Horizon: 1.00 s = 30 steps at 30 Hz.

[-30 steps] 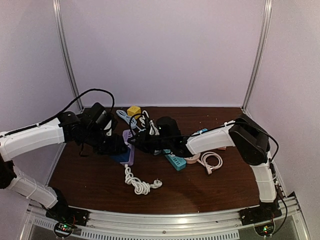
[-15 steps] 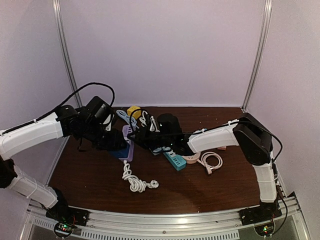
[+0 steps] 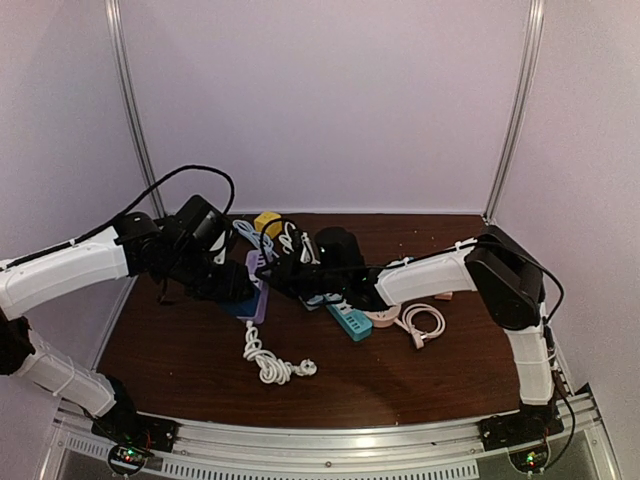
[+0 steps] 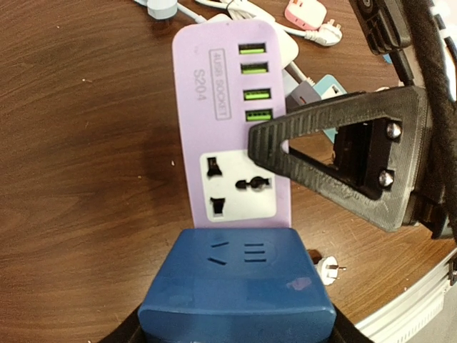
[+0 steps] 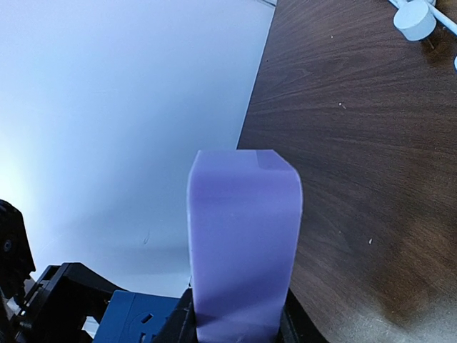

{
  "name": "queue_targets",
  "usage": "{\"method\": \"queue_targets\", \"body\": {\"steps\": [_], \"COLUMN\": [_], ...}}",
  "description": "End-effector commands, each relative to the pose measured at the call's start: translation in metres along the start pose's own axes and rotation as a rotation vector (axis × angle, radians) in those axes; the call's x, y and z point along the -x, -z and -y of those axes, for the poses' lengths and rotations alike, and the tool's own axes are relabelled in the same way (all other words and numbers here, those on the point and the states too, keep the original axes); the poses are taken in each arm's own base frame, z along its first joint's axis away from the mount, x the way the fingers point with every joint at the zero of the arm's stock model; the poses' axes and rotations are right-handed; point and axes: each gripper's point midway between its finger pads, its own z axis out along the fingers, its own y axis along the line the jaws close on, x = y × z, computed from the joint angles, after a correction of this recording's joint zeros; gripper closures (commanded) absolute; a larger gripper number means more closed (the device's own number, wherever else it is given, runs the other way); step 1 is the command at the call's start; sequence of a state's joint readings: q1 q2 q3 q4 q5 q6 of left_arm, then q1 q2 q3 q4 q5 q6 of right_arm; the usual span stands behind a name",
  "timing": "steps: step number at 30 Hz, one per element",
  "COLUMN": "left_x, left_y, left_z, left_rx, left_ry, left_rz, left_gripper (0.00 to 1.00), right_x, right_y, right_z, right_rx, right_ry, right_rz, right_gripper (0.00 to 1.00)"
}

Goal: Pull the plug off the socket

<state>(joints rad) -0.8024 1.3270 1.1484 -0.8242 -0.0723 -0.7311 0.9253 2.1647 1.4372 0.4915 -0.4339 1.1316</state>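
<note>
**Two-arm pull, both holds made.** My left gripper [image 3: 228, 288] is closed on the blue plug [image 4: 235, 286], which fills the bottom of the left wrist view. Its fingers are mostly hidden beneath the plug. My right gripper [image 5: 235, 325] is clamped across the purple power strip [image 4: 228, 107], with one black finger lying over the strip's face beside the USB ports.

Plug and strip appear to be held well above the table [image 4: 86, 143], left of centre in the overhead view. They are near a coiled white cable [image 3: 270, 365] and a teal power strip [image 3: 350, 320]. The plug sits against the near end of the purple strip; I cannot tell whether its pins are seated or out.

I judge the step in hand to be the extraction itself, with separation not confirmed. The next move calls for drawing the plug straight out along its pins while the right arm braces the strip. Any twist could bind the pins or slide the strip through the fingers.
</note>
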Motion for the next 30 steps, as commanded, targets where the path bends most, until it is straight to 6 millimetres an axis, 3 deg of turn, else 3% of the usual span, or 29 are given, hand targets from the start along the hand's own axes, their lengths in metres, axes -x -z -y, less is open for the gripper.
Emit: {"method": "queue_targets", "body": {"steps": [1,5,9,16,25,30], "left_x": [0.013,0.014,0.018,0.009,0.002,-0.008], "left_y": [0.02,0.019,0.023,0.023,0.022,0.009], "left_z": [0.033,0.032,0.029,0.032,0.014,0.018], "left_rx": [-0.146,-0.275,-0.274,-0.161,-0.038,-0.009], "left_ry": [-0.046,0.091,0.093,-0.014,-0.034,-0.058], "left_rz": [0.079,0.069,0.077,0.054,0.06,0.026], "left_gripper": [0.79,0.79,0.79,0.81,0.83,0.87], "right_x": [0.0,0.001,0.0,0.002,0.004,0.007], "right_y": [0.005,0.009,0.011,0.01,0.016,0.013], "right_z": [0.101,0.104,0.108,0.109,0.115,0.108], "right_rx": [-0.256,-0.27,-0.279,-0.291,-0.31,-0.291], "right_ry": [-0.002,0.018,0.018,0.011,0.014,0.01], "right_rz": [-0.001,0.013,0.013,0.019,0.042,0.041], "right_gripper": [1.0,1.0,1.0,1.0,1.0,1.0]}}
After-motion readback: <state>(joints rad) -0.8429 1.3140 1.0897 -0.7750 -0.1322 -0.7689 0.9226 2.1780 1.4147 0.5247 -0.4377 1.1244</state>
